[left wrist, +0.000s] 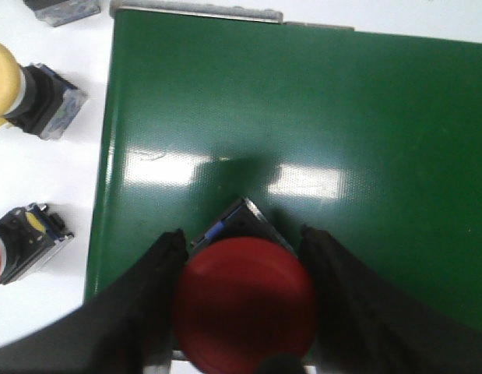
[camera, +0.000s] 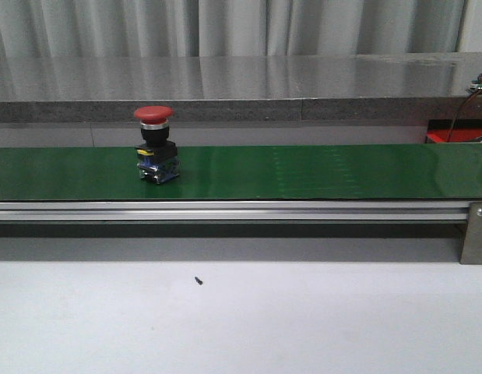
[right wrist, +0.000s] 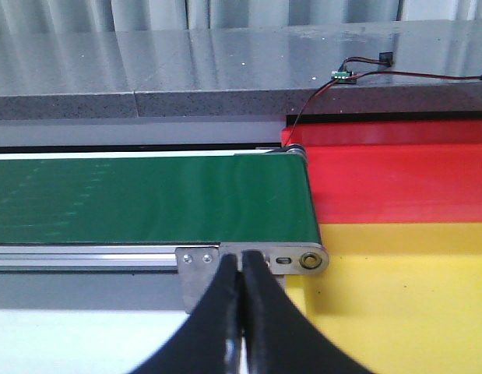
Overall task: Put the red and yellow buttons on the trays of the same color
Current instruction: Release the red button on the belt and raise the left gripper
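A red button (camera: 156, 144) with a mushroom cap stands upright on the green belt (camera: 303, 171), left of centre. No gripper shows in the front view. In the left wrist view, seen from above, the red button (left wrist: 244, 304) lies between the spread fingers of my left gripper (left wrist: 242, 234), which is open. A yellow button (left wrist: 15, 86) and another red button (left wrist: 15, 243) lie on the white table beside the belt. My right gripper (right wrist: 242, 253) is shut and empty, near the belt's end. A red tray (right wrist: 396, 171) and a yellow tray (right wrist: 404, 296) sit just past that end.
The belt's aluminium rail (camera: 225, 210) runs along its front, with a metal bracket (camera: 476, 234) at the right. A grey ledge (camera: 241, 86) lies behind the belt, with a small wired board (right wrist: 346, 75) on it. White table surface (camera: 241, 319) lies in front.
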Robot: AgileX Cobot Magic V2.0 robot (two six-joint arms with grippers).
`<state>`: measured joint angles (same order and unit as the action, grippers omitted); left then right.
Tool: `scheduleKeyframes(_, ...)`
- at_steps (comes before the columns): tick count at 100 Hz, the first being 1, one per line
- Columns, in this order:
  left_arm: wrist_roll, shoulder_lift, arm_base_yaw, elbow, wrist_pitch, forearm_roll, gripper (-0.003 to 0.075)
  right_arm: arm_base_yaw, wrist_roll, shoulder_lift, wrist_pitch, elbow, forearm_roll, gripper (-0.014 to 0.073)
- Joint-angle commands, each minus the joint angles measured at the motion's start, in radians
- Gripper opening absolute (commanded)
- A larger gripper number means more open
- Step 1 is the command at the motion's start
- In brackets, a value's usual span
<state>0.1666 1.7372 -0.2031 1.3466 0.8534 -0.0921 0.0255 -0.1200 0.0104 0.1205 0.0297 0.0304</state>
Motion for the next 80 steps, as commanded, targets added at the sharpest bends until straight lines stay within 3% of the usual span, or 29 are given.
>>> scheduleKeyframes(1, 0.016, -0.045, 0.006, 0.039, -0.033, -0.023, 0.0387, 0.001, 0.003, 0.019, -0.085, -0.019, 0.008, -0.0068)
scheduleKeyframes(8, 0.017, -0.045, 0.006, 0.054, -0.035, -0.033, 0.0495, 0.001, 0.003, 0.019, -0.085, -0.019, 0.008, -0.0068)
scheduleKeyframes(19, 0.017, -0.045, 0.006, 0.094, -0.031, -0.043, 0.0571, 0.001, 0.003, 0.019, -0.085, -0.019, 0.008, -0.0068)
scheduleKeyframes(46, 0.036, -0.061, 0.006, 0.225, 0.021, -0.130, 0.0571, 0.001, 0.003, 0.019, -0.085, -0.019, 0.008, -0.0068)
scheduleKeyframes(80, 0.110, -0.267, 0.059, 0.139, -0.143, -0.184, 0.0565, 0.001, 0.003, 0.019, -0.085, -0.019, 0.008, -0.0068)
